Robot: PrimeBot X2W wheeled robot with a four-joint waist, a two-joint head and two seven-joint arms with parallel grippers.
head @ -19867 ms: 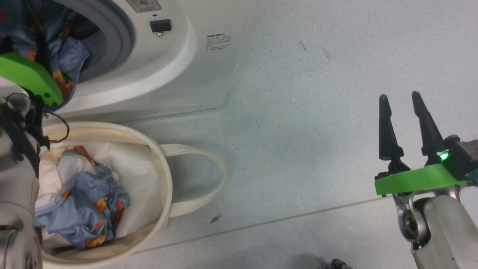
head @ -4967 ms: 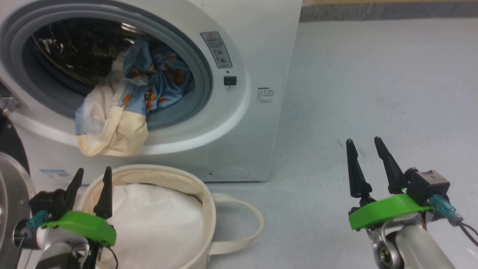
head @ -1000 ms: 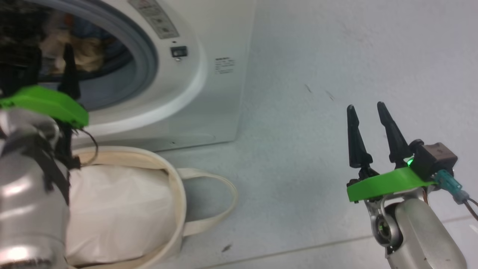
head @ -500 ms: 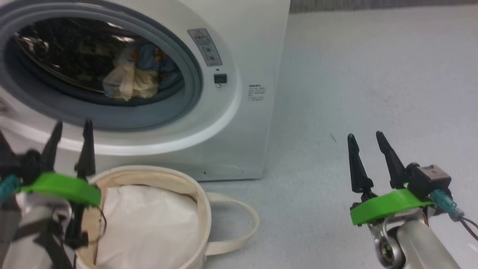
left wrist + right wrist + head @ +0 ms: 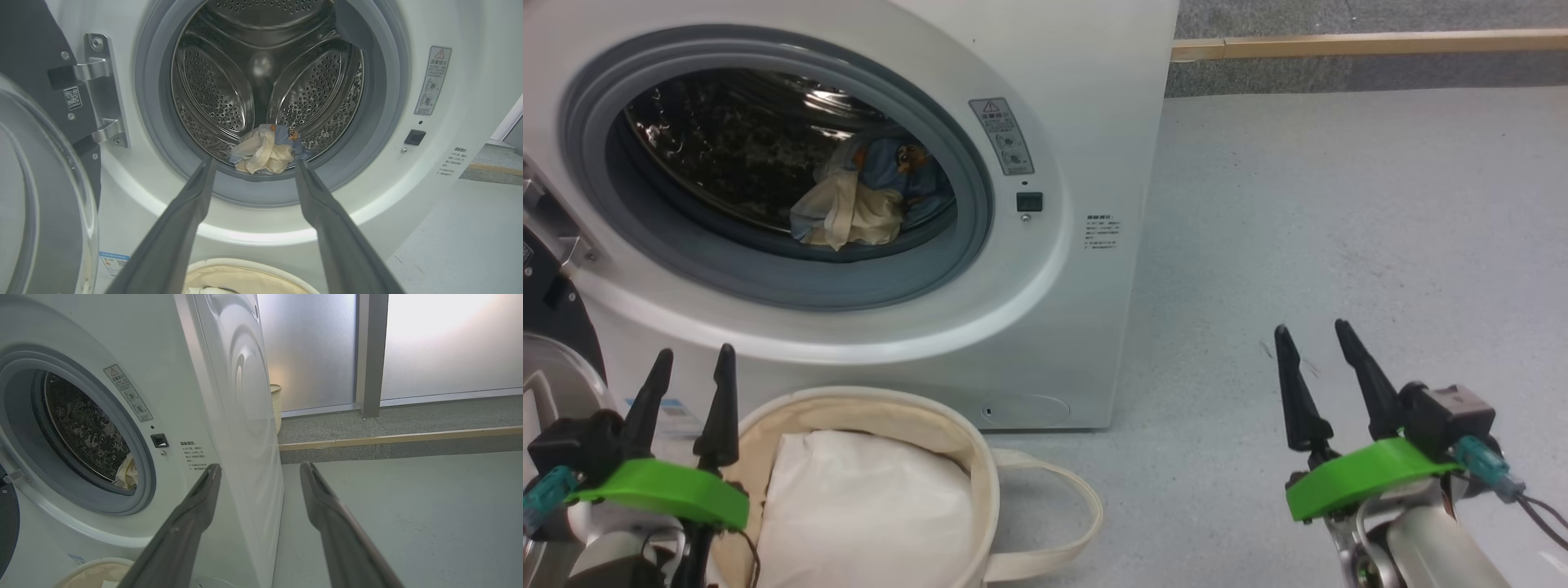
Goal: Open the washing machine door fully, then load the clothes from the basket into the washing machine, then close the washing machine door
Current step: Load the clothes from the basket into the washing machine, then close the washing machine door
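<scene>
Currently the washing machine (image 5: 1094, 82) is filling the head view around eleven o'clock, and the washing machine door (image 5: 49, 204) is standing swung open at nine. The basket (image 5: 968, 445), at seven o'clock, is holding white padding (image 5: 874, 498). The clothes (image 5: 858, 208) are lying inside the drum (image 5: 212, 81). The left tool (image 5: 696, 351) and right tool (image 5: 1312, 327) are hanging spread and empty.

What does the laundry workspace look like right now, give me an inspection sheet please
Surface: grey speckled floor, faint scuffs.
Job's things: washing machine door swung open at left; clothes lie in the washing machine drum; basket stands in front, holding white padding.
Clutter: nothing seen.
Hands: left hand open, beside the basket's left rim; right hand open above the floor; both hold nothing.
Cables: teal-plugged cable at the right wrist.
Surroundings: frosted glass panels, wicker bin behind the machine.
</scene>
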